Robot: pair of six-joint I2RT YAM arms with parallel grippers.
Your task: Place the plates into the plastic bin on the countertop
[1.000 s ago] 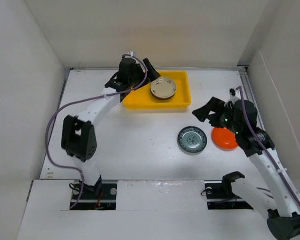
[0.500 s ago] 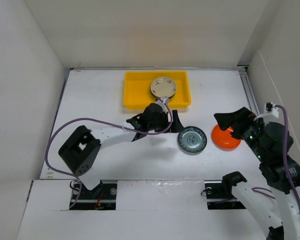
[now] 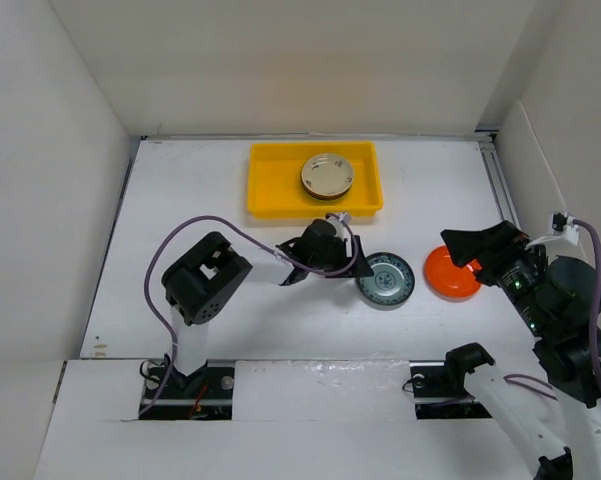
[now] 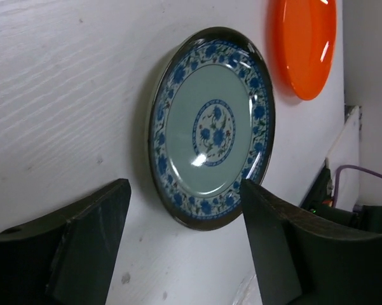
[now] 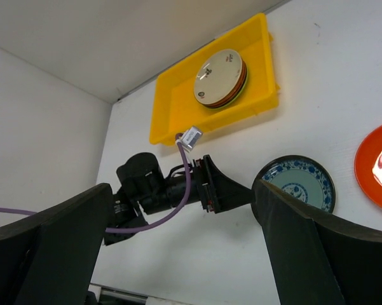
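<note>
L gripper (image 4: 184, 190), jaws wide & empty, faces blue-grey plate (image 4: 210, 127); nxt prob needs rim straddle, close, lift to bin (image 3: 265, 185).

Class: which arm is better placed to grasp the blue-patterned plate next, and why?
Left. The left tool, open, faces the blue-patterned round plate closely; the right tool hovers by the orange round plate.

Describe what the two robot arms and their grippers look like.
The left arm and right arm are white tubular links with chunky black joints. A thin purple cable loops loosely along each. The left gripper and right gripper have broad, wedge-shaped matte black fingers, with no visible markings.
</note>
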